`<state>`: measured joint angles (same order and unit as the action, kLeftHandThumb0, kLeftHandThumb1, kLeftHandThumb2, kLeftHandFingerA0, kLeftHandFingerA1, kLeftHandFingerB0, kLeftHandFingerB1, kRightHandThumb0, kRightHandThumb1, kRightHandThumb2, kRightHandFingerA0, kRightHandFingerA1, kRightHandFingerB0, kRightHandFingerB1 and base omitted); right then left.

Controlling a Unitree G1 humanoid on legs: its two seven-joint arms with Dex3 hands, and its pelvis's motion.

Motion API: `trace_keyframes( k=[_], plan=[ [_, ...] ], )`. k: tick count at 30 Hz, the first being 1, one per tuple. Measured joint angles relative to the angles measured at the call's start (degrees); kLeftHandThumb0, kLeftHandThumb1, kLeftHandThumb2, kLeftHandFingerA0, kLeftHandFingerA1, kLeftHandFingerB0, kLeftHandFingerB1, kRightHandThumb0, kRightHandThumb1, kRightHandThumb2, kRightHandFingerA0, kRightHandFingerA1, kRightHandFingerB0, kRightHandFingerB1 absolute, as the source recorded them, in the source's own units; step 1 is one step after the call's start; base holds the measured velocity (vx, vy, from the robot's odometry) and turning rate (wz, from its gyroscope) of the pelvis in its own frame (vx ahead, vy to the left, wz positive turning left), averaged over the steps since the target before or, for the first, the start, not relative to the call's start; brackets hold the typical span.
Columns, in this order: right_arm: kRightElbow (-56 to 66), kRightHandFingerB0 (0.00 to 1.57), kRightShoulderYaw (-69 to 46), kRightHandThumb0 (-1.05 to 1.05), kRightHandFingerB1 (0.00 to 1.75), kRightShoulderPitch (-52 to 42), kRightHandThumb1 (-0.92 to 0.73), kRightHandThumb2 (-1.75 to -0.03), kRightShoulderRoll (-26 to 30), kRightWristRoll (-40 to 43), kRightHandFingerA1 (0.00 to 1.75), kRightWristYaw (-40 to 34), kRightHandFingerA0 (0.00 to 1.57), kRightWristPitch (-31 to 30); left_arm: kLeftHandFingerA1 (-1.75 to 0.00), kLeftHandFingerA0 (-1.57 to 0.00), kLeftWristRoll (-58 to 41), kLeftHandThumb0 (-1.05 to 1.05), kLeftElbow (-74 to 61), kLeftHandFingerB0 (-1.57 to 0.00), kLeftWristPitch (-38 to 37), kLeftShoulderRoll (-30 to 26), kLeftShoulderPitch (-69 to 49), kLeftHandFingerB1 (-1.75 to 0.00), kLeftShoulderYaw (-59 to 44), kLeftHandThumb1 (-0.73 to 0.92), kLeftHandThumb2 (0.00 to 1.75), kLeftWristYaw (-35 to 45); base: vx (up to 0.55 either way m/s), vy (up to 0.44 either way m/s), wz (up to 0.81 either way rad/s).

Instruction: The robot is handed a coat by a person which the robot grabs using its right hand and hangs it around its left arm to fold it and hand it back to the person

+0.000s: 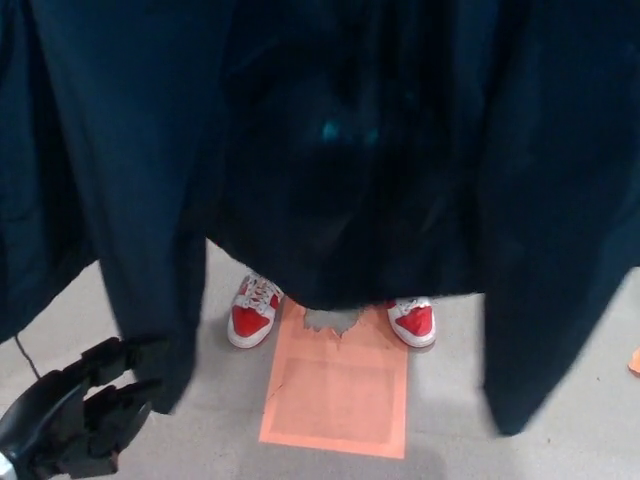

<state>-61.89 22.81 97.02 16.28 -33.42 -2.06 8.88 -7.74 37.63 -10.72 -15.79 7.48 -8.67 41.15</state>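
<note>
A dark navy coat (330, 140) hangs across almost the whole head view, its folds reaching down to the middle of the picture. One long panel drops at the left and another at the right. My black left hand (75, 415) is at the bottom left, just below and beside the left hanging panel, with its fingers spread apart and nothing in them. My right hand and arm are hidden from view.
A person's red and white shoes (253, 312) show under the coat's hem on the grey floor. An orange rectangle (338, 392) is marked on the floor in front of them. A thin dark cord (28, 355) hangs at the far left.
</note>
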Motion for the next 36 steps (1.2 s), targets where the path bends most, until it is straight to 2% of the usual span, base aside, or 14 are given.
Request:
trace_keyframes(
  k=[2, 4, 13, 14, 15, 17, 18, 19, 20, 22, 23, 28, 29, 36],
  plan=[
    [-2.0, 0.66, -1.2, -0.09, 1.62, 2.7, -0.58, -0.56, -0.4, 0.2, 1.75, -0.4, 0.83, 0.1, -0.48, 0.00, -0.3, -0.36, -0.6, 0.00, 0.6, 0.0, -0.1, -0.47, 0.2, 0.54, 1.08, 0.4, 0.00, 0.000, 0.00],
    [-3.6, 0.72, -2.0, -0.08, 1.49, 5.2, -0.57, -0.56, -0.6, 0.3, 1.70, -0.7, 0.84, 0.4, -0.48, 0.00, -0.6, -0.35, -1.0, 0.00, 1.2, 0.0, -0.1, -0.47, 0.3, 0.55, 1.08, 0.6, 0.00, 0.000, 0.00],
    [-8.5, 0.70, -3.9, -0.08, 1.56, 9.7, -0.60, -0.56, -1.4, 0.5, 1.74, -1.6, 0.83, 0.9, -0.48, 0.00, -1.8, -0.36, -1.8, 0.00, 3.9, 0.0, 0.0, -0.47, 0.6, 0.53, 1.07, 1.0, 0.00, 0.000, 0.00],
    [-8.8, 0.71, -3.9, -0.08, 1.54, 9.7, -0.61, -0.57, -1.6, 0.5, 1.73, -1.6, 0.84, 0.9, -0.48, 0.00, -1.9, -0.36, -1.9, 0.00, 4.1, 0.0, 0.0, -0.48, 0.6, 0.55, 1.08, 1.1, 0.00, 0.000, 0.00],
    [-9.0, 0.78, -3.9, -0.09, 1.41, 9.7, -0.60, -0.58, -1.8, 0.5, 1.64, -1.6, 0.88, 0.9, -0.48, 0.00, -2.0, -0.36, -1.9, 0.00, 4.2, 0.0, -0.1, -0.48, 0.6, 0.56, 1.09, 1.1, 0.00, 0.000, 0.00],
    [-9.5, 0.73, -3.9, -0.08, 1.44, 9.7, -0.59, -0.57, -2.1, 0.5, 1.66, -1.6, 0.85, 0.9, -0.48, 0.00, -2.2, -0.36, -2.1, 0.00, 4.5, 0.0, -0.1, -0.48, 0.8, 0.55, 1.08, 1.2, 0.00, 0.000, 0.00],
    [-9.6, 0.73, -3.9, -0.12, 1.38, 9.7, -0.63, -0.61, -2.2, 0.5, 1.66, -1.6, 0.92, 0.9, -0.48, 0.00, -2.2, -0.36, -2.2, 0.00, 4.6, 0.0, 0.0, -0.48, 0.9, 0.55, 1.08, 1.2, 0.00, 0.000, 0.00],
    [-9.9, 0.73, -3.8, -0.12, 1.38, 9.7, -0.63, -0.61, -2.3, 0.5, 1.66, -1.6, 0.92, 0.9, -0.48, 0.00, -2.4, -0.36, -2.5, 0.00, 4.9, 0.0, 0.0, -0.48, 0.9, 0.55, 1.08, 1.3, 0.00, 0.000, 0.00],
    [-10.0, 0.68, -3.8, -0.08, 1.53, 9.7, -0.60, -0.55, -2.3, 0.4, 1.72, -1.6, 0.80, 0.9, -0.49, 0.00, -2.5, -0.36, -2.8, 0.00, 5.1, 0.0, 0.0, -0.48, 0.9, 0.56, 1.09, 1.3, 0.00, 0.000, 0.00],
    [-10.3, 0.66, -3.5, -0.10, 1.54, 9.7, -0.62, -0.57, -2.3, 0.3, 1.74, -1.7, 0.81, 0.9, -0.48, 0.00, -2.7, -0.35, -3.3, 0.00, 5.6, 0.0, 0.2, -0.48, 1.0, 0.55, 1.08, 1.6, 0.00, 0.000, 0.00],
    [-10.4, 0.68, -3.5, -0.12, 1.59, 9.7, -0.57, -0.68, -2.3, 0.2, 1.75, -1.8, 0.86, 1.0, -0.48, 0.00, -2.7, -0.36, -3.5, 0.00, 5.8, -0.1, 0.2, -0.48, 1.0, 0.55, 1.08, 1.6, 0.00, 0.000, 0.00],
    [-11.0, 0.70, -3.3, -0.11, 1.50, 9.5, -0.63, -0.58, -2.1, 0.1, 1.71, -2.2, 0.84, 1.5, -0.48, -0.01, -3.7, -0.36, -6.0, -0.01, 7.2, -0.5, -0.1, -0.48, 1.1, 0.56, 1.09, 2.9, 0.00, 0.000, 0.00],
    [-11.2, 0.70, -3.3, -0.11, 1.52, 9.5, -0.63, -0.57, -2.0, 0.1, 1.71, -2.4, 0.83, 1.6, -0.35, -0.21, -4.0, -0.66, -7.1, -0.16, 7.5, -0.8, -0.3, -0.32, 1.1, 0.83, 0.65, 3.5, 0.00, 0.000, 0.00],
    [-11.9, 0.64, -3.2, -0.08, 1.56, 9.3, -0.66, -0.56, -1.2, 0.1, 1.75, -2.5, 0.79, 1.8, -0.37, -0.27, -5.8, -0.69, -15.4, -0.19, 8.8, -3.0, -2.9, -0.33, 2.0, 0.82, 0.64, 7.0, 0.00, 0.000, 0.00]
  ],
)
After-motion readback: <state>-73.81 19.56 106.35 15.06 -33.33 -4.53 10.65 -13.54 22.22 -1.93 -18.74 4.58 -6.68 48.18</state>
